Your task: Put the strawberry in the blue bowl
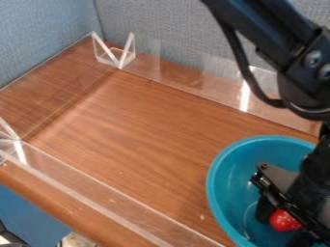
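Observation:
The blue bowl (233, 174) sits at the bottom right of the wooden table, large, round and glossy teal. Inside it, low on the right, the small red strawberry (281, 221) shows between the black fingers of my gripper (284, 214). The gripper points straight down into the bowl and is shut on the strawberry. The berry's green top is hidden by the fingers. The black arm (277, 48) comes down from the upper right.
The wooden tabletop (129, 125) is fenced by low clear acrylic walls (116, 50) with corner brackets at the back left and left front. A blue-grey wall stands behind. The bowl reaches close to the table's front right edge.

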{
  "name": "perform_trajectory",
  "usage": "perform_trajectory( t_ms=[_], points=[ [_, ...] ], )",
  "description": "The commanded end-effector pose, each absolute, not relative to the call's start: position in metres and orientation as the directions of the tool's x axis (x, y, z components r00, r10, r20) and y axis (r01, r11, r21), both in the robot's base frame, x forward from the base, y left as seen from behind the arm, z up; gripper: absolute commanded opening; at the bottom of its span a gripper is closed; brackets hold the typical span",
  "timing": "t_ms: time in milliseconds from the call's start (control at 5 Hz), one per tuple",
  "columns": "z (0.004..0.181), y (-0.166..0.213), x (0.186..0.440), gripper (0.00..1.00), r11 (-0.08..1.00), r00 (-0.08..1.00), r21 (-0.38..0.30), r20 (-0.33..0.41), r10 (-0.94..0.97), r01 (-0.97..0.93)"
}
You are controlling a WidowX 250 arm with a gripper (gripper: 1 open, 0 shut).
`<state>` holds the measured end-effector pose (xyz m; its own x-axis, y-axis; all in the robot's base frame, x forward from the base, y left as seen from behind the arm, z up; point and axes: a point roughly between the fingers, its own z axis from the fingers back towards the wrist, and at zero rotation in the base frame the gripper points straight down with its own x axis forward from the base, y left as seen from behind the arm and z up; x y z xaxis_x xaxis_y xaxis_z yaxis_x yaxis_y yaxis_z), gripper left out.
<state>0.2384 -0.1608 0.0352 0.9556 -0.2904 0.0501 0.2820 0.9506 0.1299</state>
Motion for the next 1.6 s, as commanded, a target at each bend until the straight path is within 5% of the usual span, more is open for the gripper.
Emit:
perform_trajectory(
  t_ms=[0, 1400],
  points=[
    [0.0560, -0.1675, 0.2408, 0.00, 0.951, 0.946, 0.106, 0.117, -0.303, 0.291],
    [0.0590, -0.1651, 0.2418, 0.00, 0.957, 0.949, 0.088, 0.133, -0.285, 0.275]
  ],
)
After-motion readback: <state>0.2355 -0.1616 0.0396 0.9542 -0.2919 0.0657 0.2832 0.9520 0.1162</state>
